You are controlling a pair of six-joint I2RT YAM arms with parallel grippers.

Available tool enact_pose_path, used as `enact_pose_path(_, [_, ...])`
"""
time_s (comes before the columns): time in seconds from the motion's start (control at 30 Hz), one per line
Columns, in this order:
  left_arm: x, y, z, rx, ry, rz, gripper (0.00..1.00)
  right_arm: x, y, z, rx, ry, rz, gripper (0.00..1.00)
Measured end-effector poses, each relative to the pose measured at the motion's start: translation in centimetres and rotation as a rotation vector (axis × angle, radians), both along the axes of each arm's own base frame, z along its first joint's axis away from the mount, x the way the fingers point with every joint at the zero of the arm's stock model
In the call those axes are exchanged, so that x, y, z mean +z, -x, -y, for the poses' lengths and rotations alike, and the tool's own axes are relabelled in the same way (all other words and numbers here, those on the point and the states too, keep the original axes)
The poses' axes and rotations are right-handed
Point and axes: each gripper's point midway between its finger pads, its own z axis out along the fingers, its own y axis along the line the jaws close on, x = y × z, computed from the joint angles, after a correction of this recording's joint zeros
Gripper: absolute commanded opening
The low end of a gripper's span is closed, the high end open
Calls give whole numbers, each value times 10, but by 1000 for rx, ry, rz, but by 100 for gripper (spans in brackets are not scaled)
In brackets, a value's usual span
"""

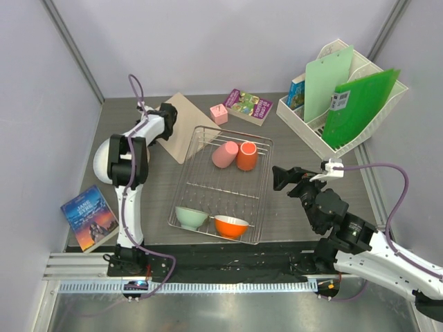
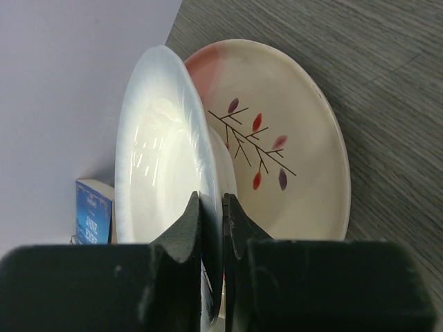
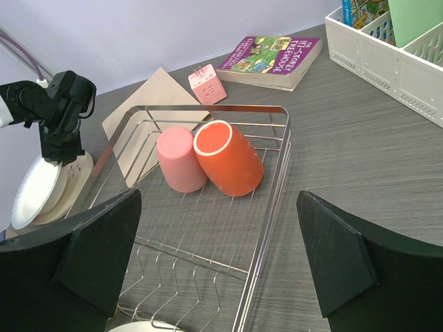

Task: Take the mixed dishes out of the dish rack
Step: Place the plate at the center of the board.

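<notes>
The silver wire dish rack (image 1: pixel 264 181) holds a pink cup (image 1: pixel 223 154) and an orange cup (image 1: pixel 247 155) lying at the far end. A mint-green bowl (image 1: pixel 191 217) and an orange bowl (image 1: pixel 231 225) sit at the near end. My left gripper (image 2: pixel 211 200) is shut on the rim of a white plate (image 2: pixel 163 152) (image 1: pixel 102 158), held on edge against a pink-rimmed cream plate (image 2: pixel 297 131) left of the rack. My right gripper (image 3: pixel 218 263) is open and empty above the rack's right rim (image 3: pixel 280 159), with both cups (image 3: pixel 178 160) (image 3: pixel 228 159) ahead of it.
A beige cutting board (image 1: pixel 181 117), a pink cube (image 1: pixel 219 113) and a purple book (image 1: pixel 248 106) lie behind the rack. A white file organizer (image 1: pixel 346 104) stands at the back right. A blue book (image 1: pixel 88 216) lies at the near left by the wall.
</notes>
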Motion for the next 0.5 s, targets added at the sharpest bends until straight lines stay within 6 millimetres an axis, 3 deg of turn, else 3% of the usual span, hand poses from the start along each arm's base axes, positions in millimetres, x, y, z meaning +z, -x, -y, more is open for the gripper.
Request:
enact_pose_path(0.33, [-7, -7, -1, -9, -23, -35, 0, -2, 0, 0, -1, 5, -3, 99])
enact_pose_path(0.47, [-9, -7, -2, -14, -29, -49, 20, -4, -1, -1, -2, 13, -9, 100])
enact_pose_path(0.5, [-10, -7, -1, -14, -22, -48, 22, -4, -1, -1, -2, 14, -9, 100])
